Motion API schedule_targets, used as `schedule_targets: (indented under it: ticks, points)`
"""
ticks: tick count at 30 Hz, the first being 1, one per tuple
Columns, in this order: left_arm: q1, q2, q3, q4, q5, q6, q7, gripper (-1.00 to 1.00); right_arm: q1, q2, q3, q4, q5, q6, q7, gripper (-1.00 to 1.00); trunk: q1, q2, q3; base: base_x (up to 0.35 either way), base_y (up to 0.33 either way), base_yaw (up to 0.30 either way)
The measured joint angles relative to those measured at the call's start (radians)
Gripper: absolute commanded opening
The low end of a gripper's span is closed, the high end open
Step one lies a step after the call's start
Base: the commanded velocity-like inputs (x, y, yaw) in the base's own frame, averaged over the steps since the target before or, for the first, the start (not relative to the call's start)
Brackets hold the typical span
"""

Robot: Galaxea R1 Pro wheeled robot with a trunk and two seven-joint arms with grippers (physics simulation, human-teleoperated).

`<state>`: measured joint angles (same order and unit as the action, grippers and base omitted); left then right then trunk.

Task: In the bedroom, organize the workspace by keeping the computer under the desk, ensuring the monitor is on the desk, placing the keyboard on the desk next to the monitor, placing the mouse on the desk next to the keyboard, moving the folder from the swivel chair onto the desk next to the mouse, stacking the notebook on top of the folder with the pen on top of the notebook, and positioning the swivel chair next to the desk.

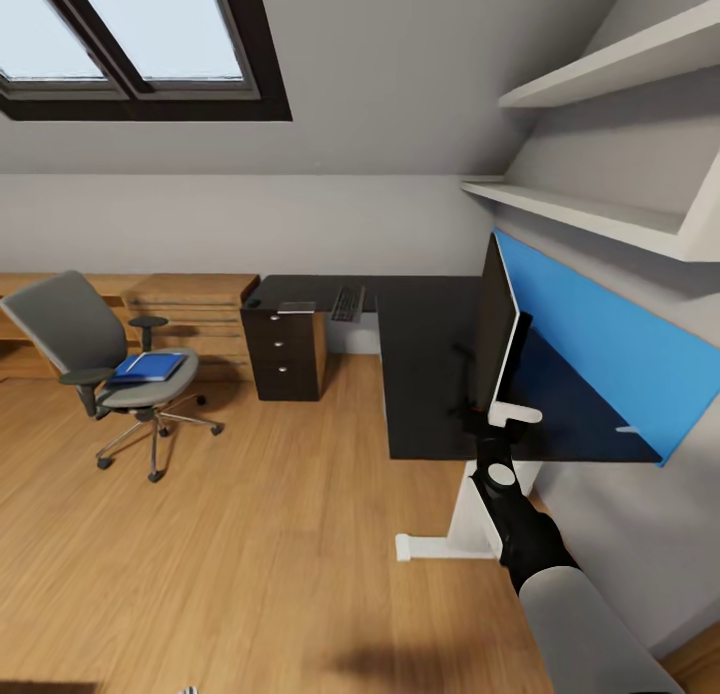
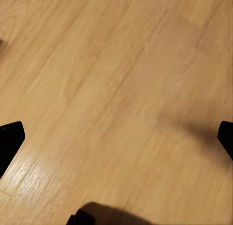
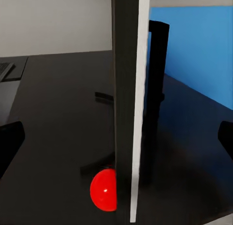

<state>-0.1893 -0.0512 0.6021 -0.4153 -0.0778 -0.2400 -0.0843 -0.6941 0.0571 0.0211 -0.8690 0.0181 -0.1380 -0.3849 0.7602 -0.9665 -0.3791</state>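
Both right gripper [image 3: 116,137] fingers straddle monitor [image 1: 495,334] near edge, jaws wide, no contact evident. Monitor upright on desk [image 1: 425,374], edge-on to jaws, long axis running away along blue back panel [image 1: 610,359]. Right arm nearest. Left gripper [image 2: 116,137] wide, over floor [image 2: 116,89].

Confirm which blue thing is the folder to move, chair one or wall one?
The folder lying flat on the swivel chair seat; the blue back panel stands fixed behind the desk.

Monitor [image 3: 127,89] hides its stand [image 3: 156,89] (partly).
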Motion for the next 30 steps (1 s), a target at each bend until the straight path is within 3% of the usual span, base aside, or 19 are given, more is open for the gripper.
schedule_targets:
  ticks: [10,30]
  points:
    - [0.0,0.0,0.0,0.0,0.001,0.0,0.0,1.0,0.0,0.0,0.0,0.0,0.0,0.0,-0.001,1.0,0.0,0.0,0.0,0.153,-0.041,0.0]
    - [0.0,0.0,0.0,0.0,0.0,0.0,0.0,1.0,0.0,0.0,0.0,0.0,0.0,0.0,-0.001,1.0,-0.076,0.14,0.063,0.005,-0.001,0.0]
